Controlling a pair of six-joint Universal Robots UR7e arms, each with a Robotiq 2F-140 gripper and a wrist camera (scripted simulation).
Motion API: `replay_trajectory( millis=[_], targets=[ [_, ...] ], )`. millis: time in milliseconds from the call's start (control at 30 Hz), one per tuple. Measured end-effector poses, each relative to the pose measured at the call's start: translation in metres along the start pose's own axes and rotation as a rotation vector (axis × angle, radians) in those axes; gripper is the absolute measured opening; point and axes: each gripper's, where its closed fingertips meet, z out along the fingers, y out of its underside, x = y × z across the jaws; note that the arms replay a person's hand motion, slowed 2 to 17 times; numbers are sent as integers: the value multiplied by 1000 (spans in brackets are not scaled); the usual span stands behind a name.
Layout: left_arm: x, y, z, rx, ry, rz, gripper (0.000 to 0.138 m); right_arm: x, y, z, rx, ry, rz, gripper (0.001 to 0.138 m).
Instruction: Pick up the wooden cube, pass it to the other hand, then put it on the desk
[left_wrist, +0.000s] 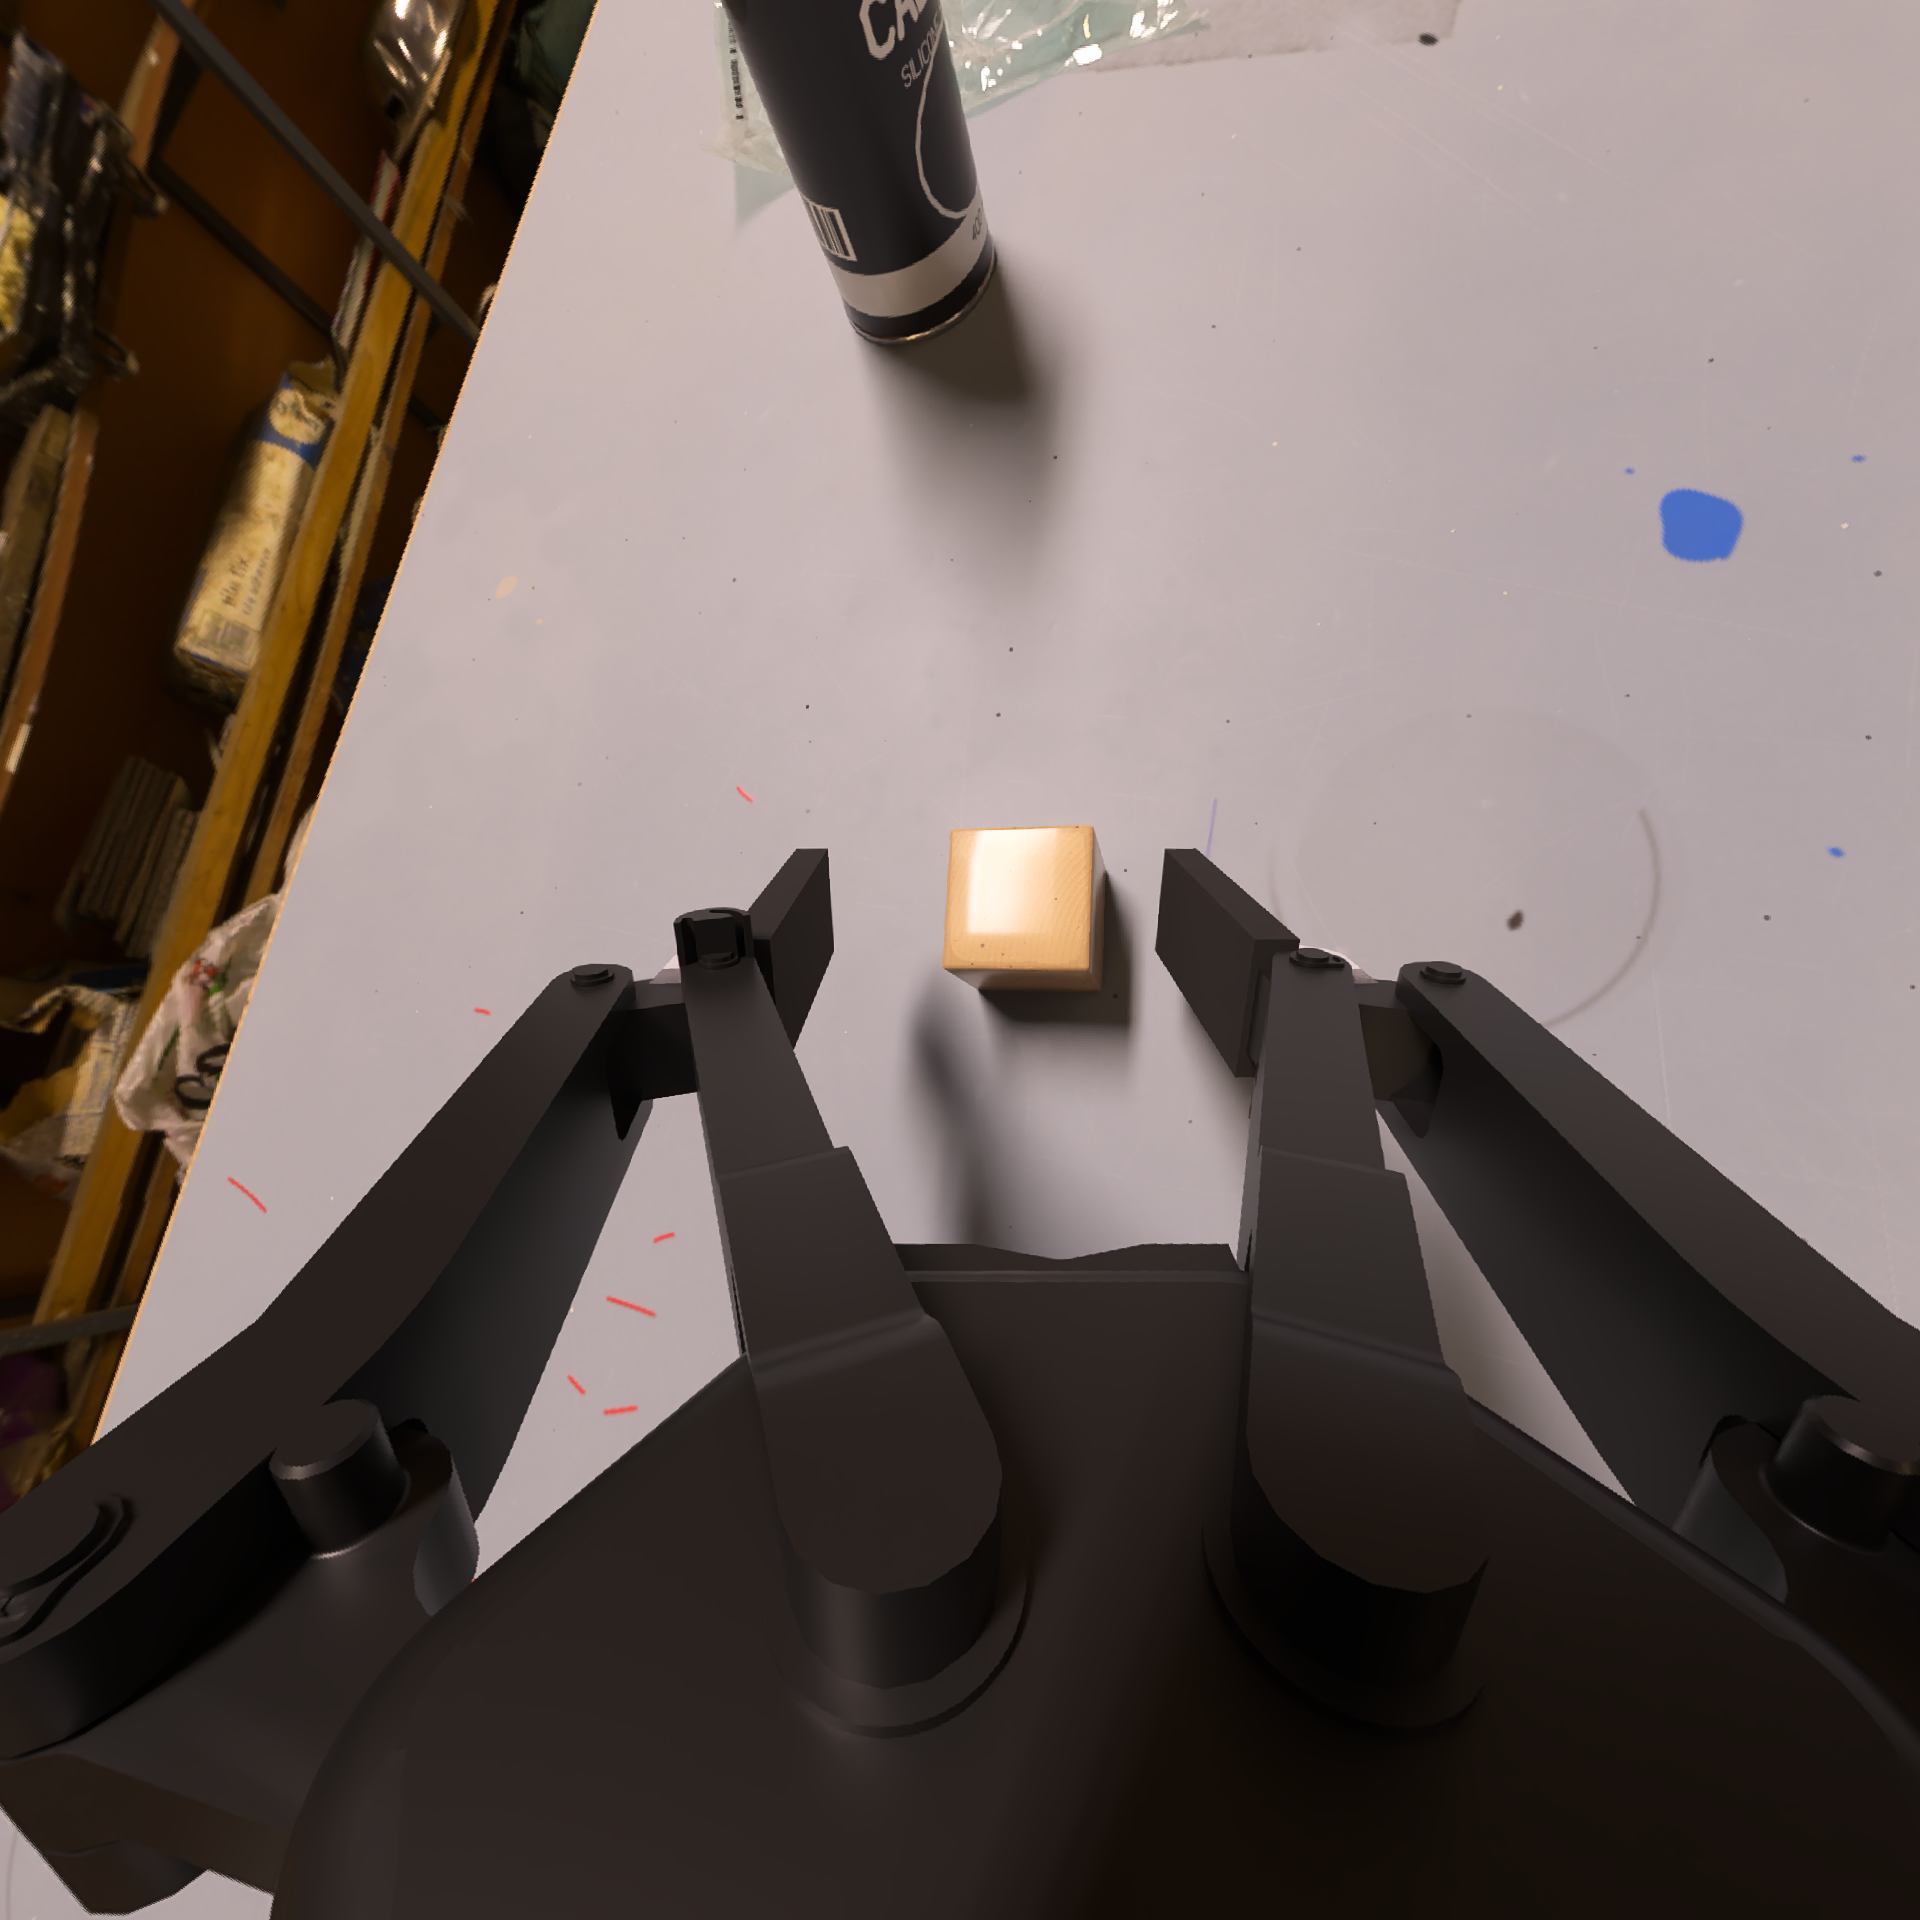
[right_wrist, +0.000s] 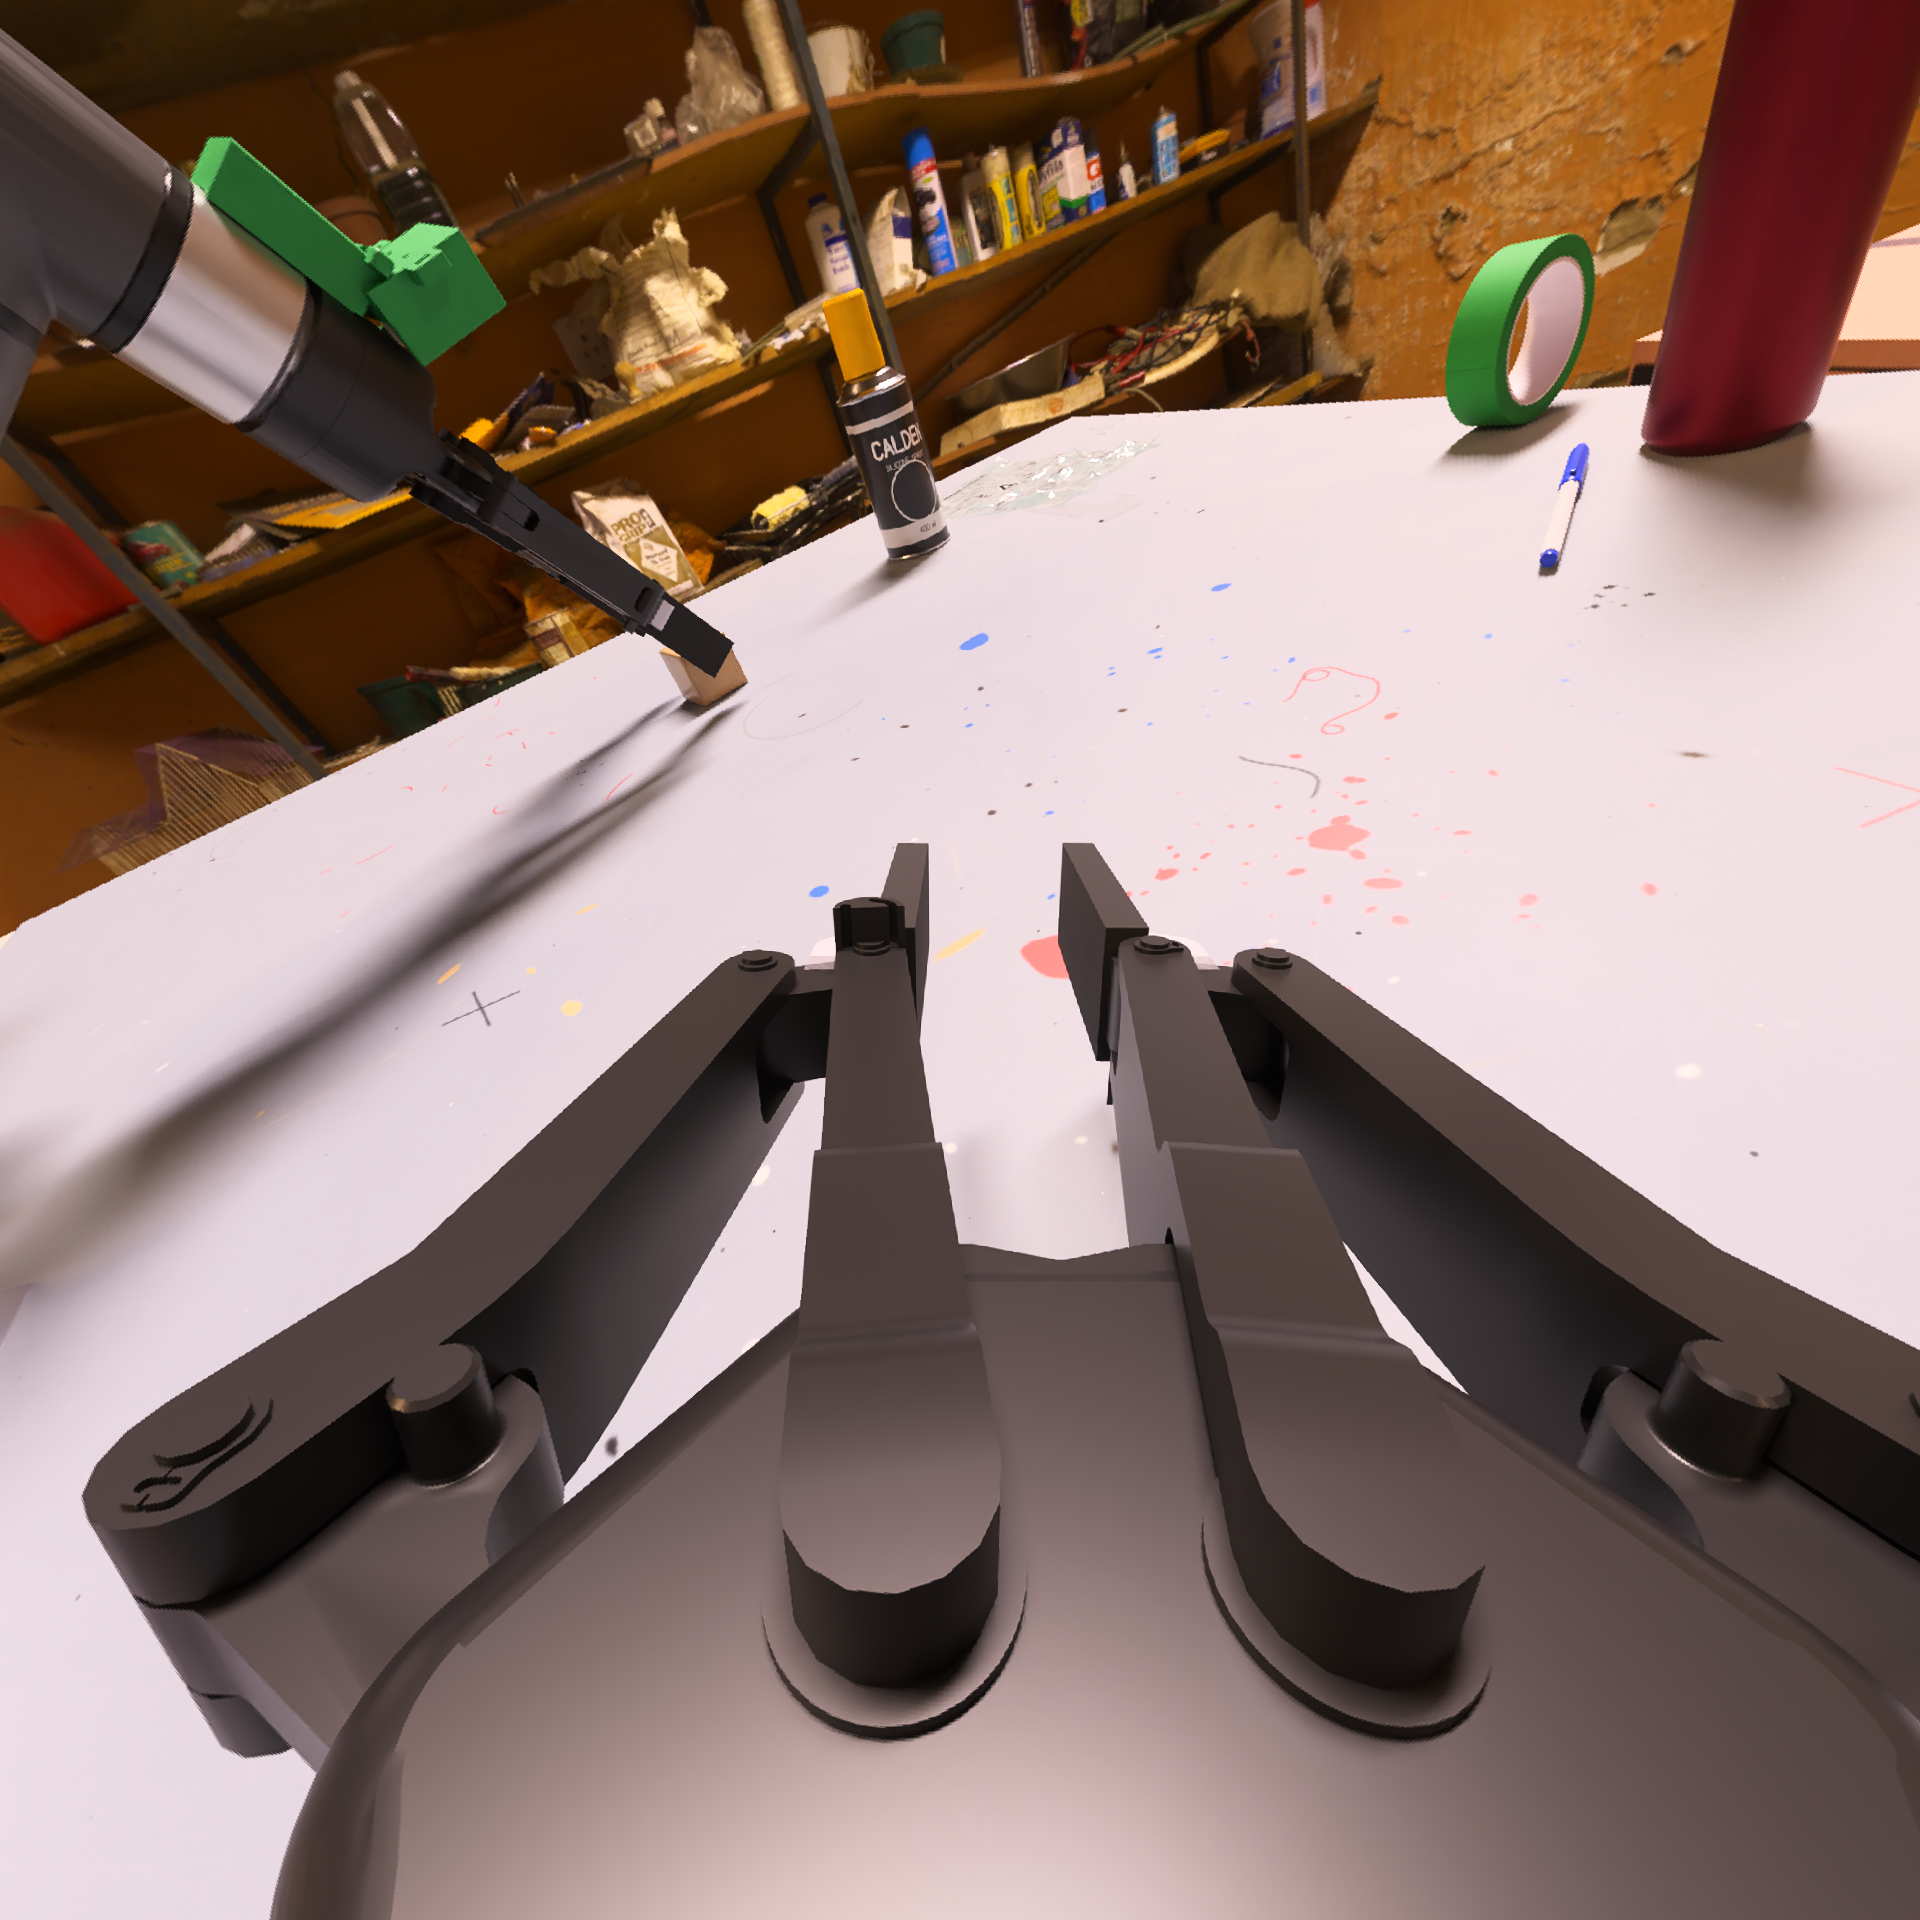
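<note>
The wooden cube (left_wrist: 1020, 906) is pale and small and rests on the grey desk (left_wrist: 1351, 416). My left gripper (left_wrist: 995, 904) is open, with one finger on each side of the cube and a gap on both sides. In the right wrist view the cube (right_wrist: 712, 675) shows far off at the left, with the left gripper's fingertips (right_wrist: 698, 639) down around it. My right gripper (right_wrist: 992, 894) is partly open and empty, low over the paint-spattered desk (right_wrist: 1455, 1039), far from the cube.
A dark spray can (left_wrist: 894, 177) (right_wrist: 896, 457) stands beyond the cube, next to crumpled clear plastic (left_wrist: 1039, 52). A green tape roll (right_wrist: 1517, 332), a blue-and-white pen (right_wrist: 1562, 509) and a dark red cylinder (right_wrist: 1766, 229) are at the far right. The desk's edge (left_wrist: 343, 727) and cluttered shelves (right_wrist: 935, 260) lie left.
</note>
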Motion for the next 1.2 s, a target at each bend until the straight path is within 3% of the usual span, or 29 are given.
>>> replay_trajectory(
  millis=[667, 1200],
  targets=[
    [1, 8, 6, -34, 29, -17, 80, -2, 1, -1, -5, -12, 9, 34],
    [4, 19, 12, -98, 8, 28, 82, -2, 2, -1, -7, -18, 20, 34]
  ],
)
